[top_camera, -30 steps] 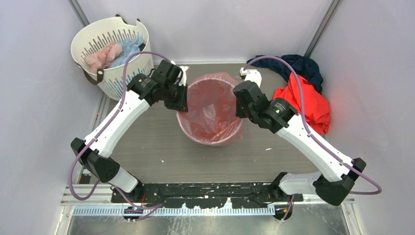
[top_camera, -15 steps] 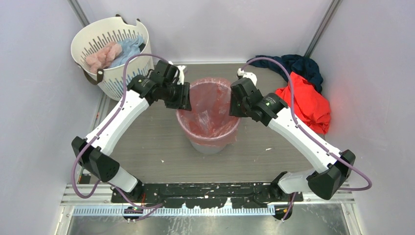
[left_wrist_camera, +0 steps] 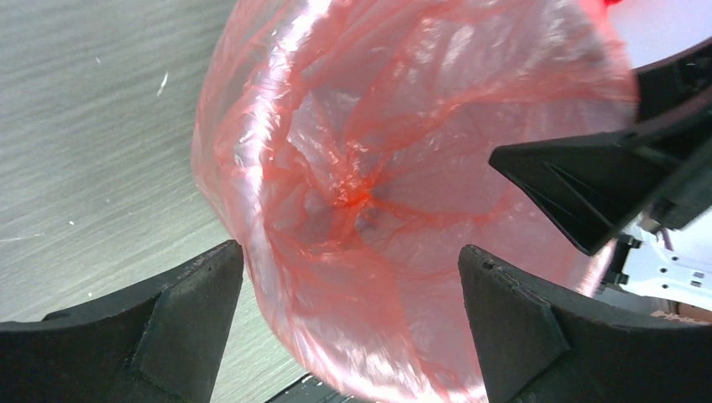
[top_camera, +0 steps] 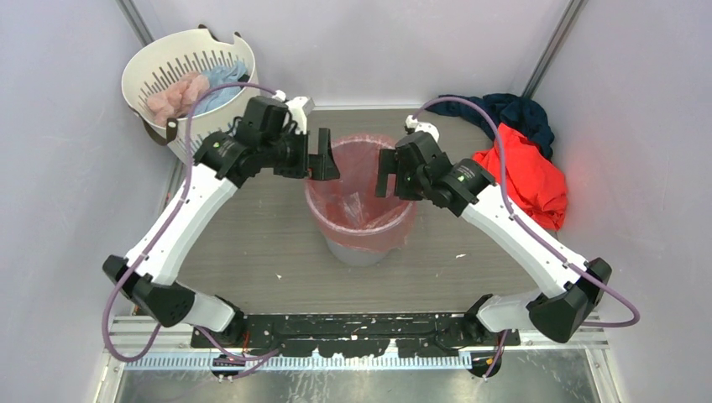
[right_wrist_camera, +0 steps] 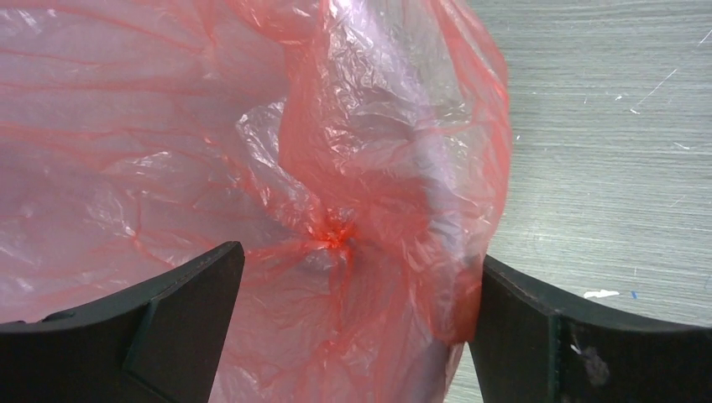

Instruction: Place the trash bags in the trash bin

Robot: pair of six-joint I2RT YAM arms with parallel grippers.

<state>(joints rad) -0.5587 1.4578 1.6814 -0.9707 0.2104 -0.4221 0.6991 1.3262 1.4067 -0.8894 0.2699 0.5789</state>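
Observation:
The translucent red-pink trash bag (top_camera: 359, 201) sits inside the light grey trash bin (top_camera: 358, 251) at the middle of the table. Its rim is folded out over the bin's lip. My left gripper (top_camera: 321, 161) hangs open at the bin's left rim. In the left wrist view the bag (left_wrist_camera: 378, 168) bulges between the spread fingers (left_wrist_camera: 180, 332) without being pinched. At the right rim my right gripper (top_camera: 384, 174) also stands open, and the bag's edge (right_wrist_camera: 470, 210) lies loose between its fingers (right_wrist_camera: 180, 323). The bag's knotted bottom (right_wrist_camera: 334, 237) shows deep inside.
A white slotted laundry basket (top_camera: 189, 84) with pink and blue cloths stands at the back left. A red-orange garment (top_camera: 529, 176) and a dark navy cloth (top_camera: 512, 113) lie at the back right. Walls close in on three sides.
Both grippers have opened and let go of the bag's rim. The rim has settled over the bin's lip. The left gripper has lifted and turned toward the bin.

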